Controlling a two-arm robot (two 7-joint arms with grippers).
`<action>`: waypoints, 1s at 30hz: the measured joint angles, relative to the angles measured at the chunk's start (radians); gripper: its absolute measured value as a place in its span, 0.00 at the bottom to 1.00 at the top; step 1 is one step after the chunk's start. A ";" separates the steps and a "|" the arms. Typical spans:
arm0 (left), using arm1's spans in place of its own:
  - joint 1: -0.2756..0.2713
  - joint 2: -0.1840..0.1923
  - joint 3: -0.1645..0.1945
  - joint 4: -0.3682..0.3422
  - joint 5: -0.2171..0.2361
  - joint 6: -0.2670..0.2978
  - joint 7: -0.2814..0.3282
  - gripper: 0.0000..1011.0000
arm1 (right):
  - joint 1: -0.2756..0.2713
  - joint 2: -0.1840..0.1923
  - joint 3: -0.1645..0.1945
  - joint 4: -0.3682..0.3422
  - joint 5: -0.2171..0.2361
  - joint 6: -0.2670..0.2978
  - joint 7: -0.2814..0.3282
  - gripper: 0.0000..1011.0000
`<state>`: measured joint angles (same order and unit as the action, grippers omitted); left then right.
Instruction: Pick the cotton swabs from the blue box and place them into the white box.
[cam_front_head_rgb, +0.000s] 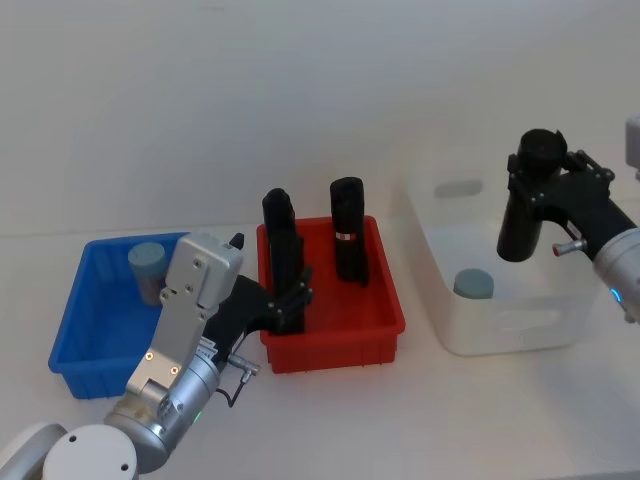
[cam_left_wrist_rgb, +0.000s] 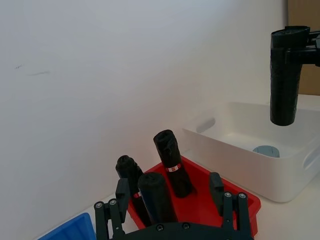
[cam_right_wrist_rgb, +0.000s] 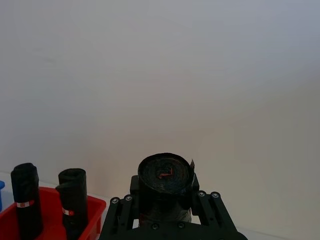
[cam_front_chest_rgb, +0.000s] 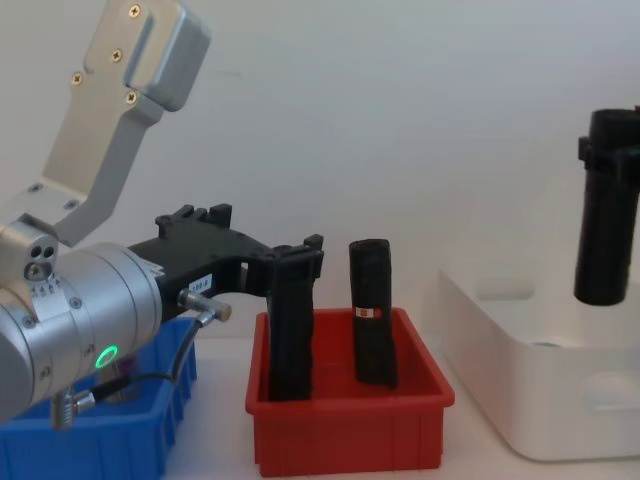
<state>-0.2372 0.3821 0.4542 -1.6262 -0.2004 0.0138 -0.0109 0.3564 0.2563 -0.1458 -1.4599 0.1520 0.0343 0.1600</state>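
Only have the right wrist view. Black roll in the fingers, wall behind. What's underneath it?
Observer: The white box. The right gripper holds the black roll above it.
Operator: Anything in that box?
Observer: One cotton swab tub, pale blue lid up.
Operator: And the blue box?
Observer: The blue box holds a second tub. The left gripper is open at the red bin.
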 joint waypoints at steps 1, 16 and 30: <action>0.000 0.000 0.000 0.000 0.000 0.000 0.000 0.99 | -0.001 0.002 0.002 0.003 0.000 0.002 -0.001 0.53; 0.000 0.000 0.000 0.000 0.000 0.000 0.000 0.99 | 0.007 0.013 0.017 0.084 0.008 -0.004 0.001 0.53; 0.000 0.000 0.000 0.000 0.000 0.000 0.000 0.99 | 0.023 0.008 0.017 0.138 0.014 -0.031 0.017 0.62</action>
<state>-0.2371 0.3821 0.4542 -1.6262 -0.2004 0.0138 -0.0109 0.3795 0.2644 -0.1289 -1.3214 0.1658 0.0036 0.1773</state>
